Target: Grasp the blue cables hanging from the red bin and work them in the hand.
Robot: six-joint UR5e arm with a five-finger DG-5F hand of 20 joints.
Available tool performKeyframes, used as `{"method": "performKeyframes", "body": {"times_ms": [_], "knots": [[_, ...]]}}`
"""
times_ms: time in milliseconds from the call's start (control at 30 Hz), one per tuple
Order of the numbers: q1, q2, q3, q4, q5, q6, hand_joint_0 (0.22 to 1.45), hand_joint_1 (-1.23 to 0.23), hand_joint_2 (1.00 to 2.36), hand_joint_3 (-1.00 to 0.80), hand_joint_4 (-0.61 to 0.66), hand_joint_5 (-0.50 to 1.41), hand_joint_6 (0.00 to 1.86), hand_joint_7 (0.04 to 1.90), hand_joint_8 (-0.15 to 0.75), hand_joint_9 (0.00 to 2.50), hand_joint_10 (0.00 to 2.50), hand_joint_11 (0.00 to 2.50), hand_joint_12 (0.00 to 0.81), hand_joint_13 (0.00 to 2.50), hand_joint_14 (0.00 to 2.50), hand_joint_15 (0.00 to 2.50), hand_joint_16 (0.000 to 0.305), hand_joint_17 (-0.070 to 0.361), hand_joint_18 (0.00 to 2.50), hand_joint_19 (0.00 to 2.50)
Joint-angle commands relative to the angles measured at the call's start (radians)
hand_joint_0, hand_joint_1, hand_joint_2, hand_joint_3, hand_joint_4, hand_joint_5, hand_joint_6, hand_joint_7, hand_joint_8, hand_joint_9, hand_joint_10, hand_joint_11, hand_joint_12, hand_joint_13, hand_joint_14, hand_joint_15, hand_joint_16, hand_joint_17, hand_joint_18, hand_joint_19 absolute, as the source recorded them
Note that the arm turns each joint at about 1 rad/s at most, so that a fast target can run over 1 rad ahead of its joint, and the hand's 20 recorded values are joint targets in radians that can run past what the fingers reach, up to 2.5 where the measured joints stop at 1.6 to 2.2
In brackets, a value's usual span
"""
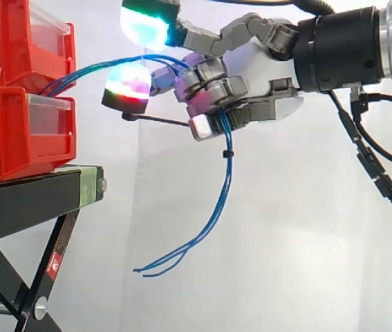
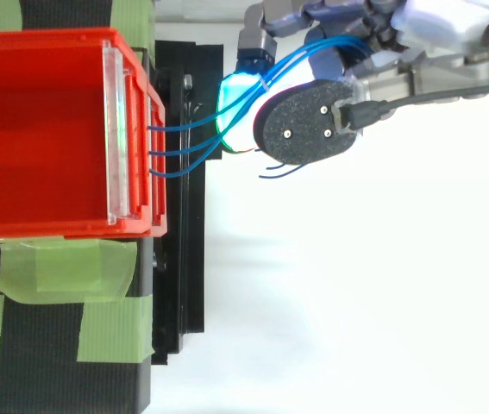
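the hand (image 1: 251, 69) is hovering in open air just beyond the front edge of the stacked red plastic bins (image 1: 16, 131), fingers curling tight round the thin blue cables (image 1: 228, 169). the cables are running from the bin front into the hand, then dangling free beside the black metal stand (image 1: 30, 200).

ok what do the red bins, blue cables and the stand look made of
The red bins: probably moulded plastic, slightly glossy, judging by the even colour and soft sheen. The blue cables: thin wire, likely in smooth plastic insulation; they droop in loose curves. The stand: black, matte, perhaps painted metal, given straight beams and a bolt.
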Motion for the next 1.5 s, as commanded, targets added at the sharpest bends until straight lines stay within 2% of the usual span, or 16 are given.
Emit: {"method": "performKeyframes", "body": {"times_ms": [0, 67, 133, 533, 633, 800, 1067, 1133, 1167, 1200, 1300, 1467], "knots": [[0.001, 0.000, 0.000, 0.007, 0.003, -0.013, 0.88, -0.66, 1.00, -0.91, 0.25, 0.41, 0.24, 1.34, 0.389, 0.83, 2.50, 2.45, 0.515, 1.20, 2.50, 1.68, 0.052, 0.117, 1.35, 0.56], [-0.001, -0.001, -0.001, 0.007, 0.010, -0.021, 0.88, -0.66, 1.00, -0.92, 0.25, 0.41, 0.24, 1.34, 0.390, 0.83, 2.50, 2.46, 0.515, 1.20, 2.50, 1.69, 0.053, 0.119, 1.36, 0.55], [0.001, 0.000, 0.000, 0.004, 0.046, -0.039, 0.87, -0.66, 1.00, -0.93, 0.25, 0.42, 0.24, 1.34, 0.390, 0.83, 2.50, 2.46, 0.516, 1.20, 2.50, 1.69, 0.053, 0.119, 1.36, 0.56], [0.004, -0.001, 0.000, 0.023, 0.101, -0.106, 0.85, -0.68, 1.00, -1.00, 0.24, 0.46, 0.23, 1.38, 0.387, 0.87, 2.50, 2.47, 0.510, 1.21, 2.50, 1.66, 0.053, 0.119, 1.37, 0.54], [0.004, -0.001, -0.001, 0.023, 0.106, -0.111, 0.85, -0.69, 1.00, -0.99, 0.23, 0.48, 0.21, 1.39, 0.377, 0.90, 2.50, 2.50, 0.508, 1.22, 2.50, 1.69, 0.052, 0.118, 1.38, 0.55], [0.004, -0.001, -0.001, 0.023, 0.109, -0.111, 0.86, -0.71, 1.00, -0.88, 0.21, 0.51, 0.18, 1.42, 0.372, 0.93, 2.50, 2.50, 0.500, 1.23, 2.50, 1.70, 0.051, 0.115, 1.40, 0.56], [0.004, -0.001, -0.001, 0.020, 0.116, -0.117, 0.82, -0.70, 1.00, -0.99, 0.23, 0.53, 0.14, 1.45, 0.381, 0.95, 2.50, 2.50, 0.510, 1.25, 2.50, 1.70, 0.053, 0.119, 1.42, 0.54], [0.002, -0.001, 0.000, 0.020, 0.127, -0.120, 0.82, -0.69, 1.00, -1.00, 0.24, 0.53, 0.14, 1.45, 0.382, 0.95, 2.50, 2.50, 0.509, 1.25, 2.50, 1.69, 0.054, 0.121, 1.42, 0.54], [0.001, -0.001, -0.001, 0.018, 0.147, -0.133, 0.81, -0.69, 1.00, -1.00, 0.24, 0.52, 0.14, 1.45, 0.384, 0.95, 2.50, 2.50, 0.509, 1.26, 2.50, 1.69, 0.053, 0.120, 1.43, 0.53], [-0.001, -0.001, -0.001, 0.018, 0.150, -0.136, 0.81, -0.69, 1.00, -1.00, 0.24, 0.52, 0.14, 1.45, 0.384, 0.95, 2.50, 2.50, 0.510, 1.26, 2.50, 1.69, 0.055, 0.123, 1.43, 0.53], [-0.004, -0.001, -0.001, 0.017, 0.188, -0.162, 0.81, -0.69, 1.00, -1.00, 0.25, 0.52, 0.13, 1.45, 0.390, 0.95, 2.50, 2.50, 0.511, 1.26, 2.50, 1.68, 0.054, 0.121, 1.43, 0.54], [-0.004, -0.001, -0.001, 0.023, 0.224, -0.189, 0.81, -0.68, 1.00, -1.00, 0.25, 0.52, 0.13, 1.45, 0.388, 0.95, 2.50, 2.50, 0.509, 1.26, 2.50, 1.67, 0.054, 0.122, 1.43, 0.54]]}}
